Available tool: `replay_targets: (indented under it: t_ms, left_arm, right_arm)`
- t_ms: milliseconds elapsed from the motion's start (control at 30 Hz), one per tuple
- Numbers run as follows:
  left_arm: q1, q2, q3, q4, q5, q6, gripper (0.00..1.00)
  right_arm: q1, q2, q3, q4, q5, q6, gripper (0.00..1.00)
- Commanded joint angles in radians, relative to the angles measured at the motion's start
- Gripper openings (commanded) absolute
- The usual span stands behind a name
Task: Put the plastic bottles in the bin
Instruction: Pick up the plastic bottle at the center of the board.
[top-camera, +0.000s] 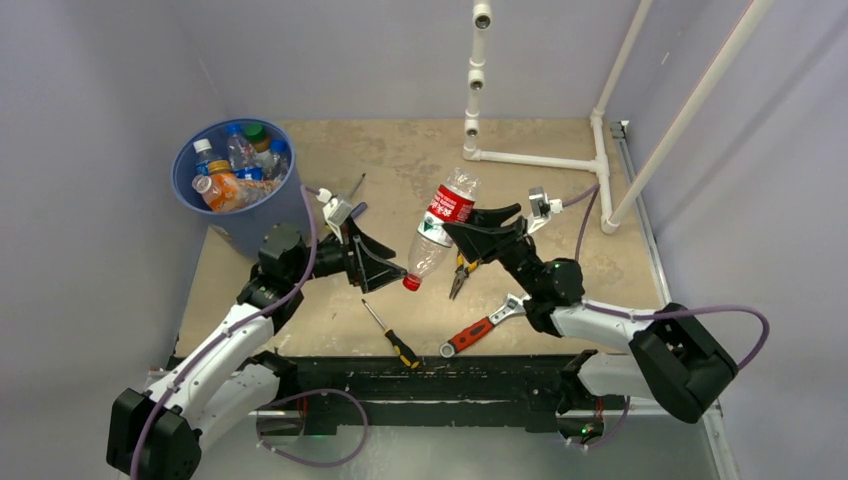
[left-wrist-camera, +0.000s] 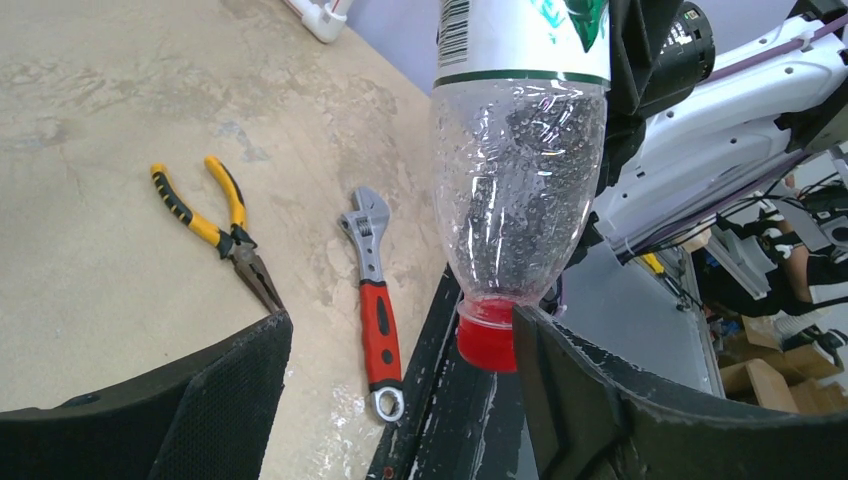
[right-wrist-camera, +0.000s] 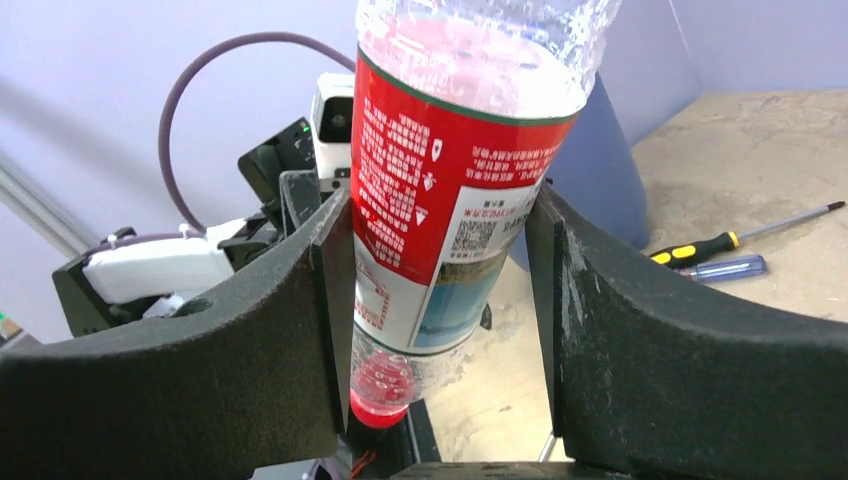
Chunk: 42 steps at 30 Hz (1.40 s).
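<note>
A clear plastic bottle (top-camera: 440, 225) with a red and white label hangs in the air over the table's middle, its red cap pointing down. My right gripper (top-camera: 462, 225) is shut on its labelled body (right-wrist-camera: 450, 190), one finger on each side. My left gripper (top-camera: 385, 280) stands open just left of the bottle's lower end. In the left wrist view the red cap (left-wrist-camera: 487, 335) sits against the tip of one finger (left-wrist-camera: 560, 380), and the other finger is well apart. The blue bin (top-camera: 255, 225) stands at the far left with several bottles (top-camera: 230, 170) inside.
Yellow-handled pliers (top-camera: 460, 275), a red-handled wrench (top-camera: 480, 328) and a screwdriver (top-camera: 390, 335) lie on the table below the bottle. Two more screwdrivers (right-wrist-camera: 720, 245) lie beside the bin. A white pipe frame (top-camera: 540, 160) stands at the back right.
</note>
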Motion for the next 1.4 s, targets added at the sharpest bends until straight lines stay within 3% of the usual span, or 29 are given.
replay_targets:
  t_ms: [0, 467, 867, 1200, 1367]
  left_arm:
    - [-0.015, 0.003, 0.033, 0.066, 0.064, -0.009, 0.79]
    - [-0.037, -0.013, 0.007, 0.163, 0.113, -0.057, 0.80]
    - [-0.066, 0.010, 0.023, 0.107, 0.099, -0.034, 0.70]
    - [-0.071, 0.011, 0.023, 0.097, 0.082, -0.033, 0.57]
    - [-0.071, 0.006, 0.024, 0.088, 0.064, -0.029, 0.40]
  right_arm:
    - [-0.002, -0.049, 0.026, 0.034, 0.016, -0.095, 0.45]
    - [0.008, -0.024, 0.024, 0.103, 0.009, -0.054, 0.43]
    - [0.040, 0.014, 0.053, 0.171, 0.069, -0.037, 0.42]
    - [0.069, 0.034, 0.082, 0.188, 0.078, -0.033, 0.41]
    - [0.079, 0.039, 0.084, 0.193, 0.079, -0.034, 0.41]
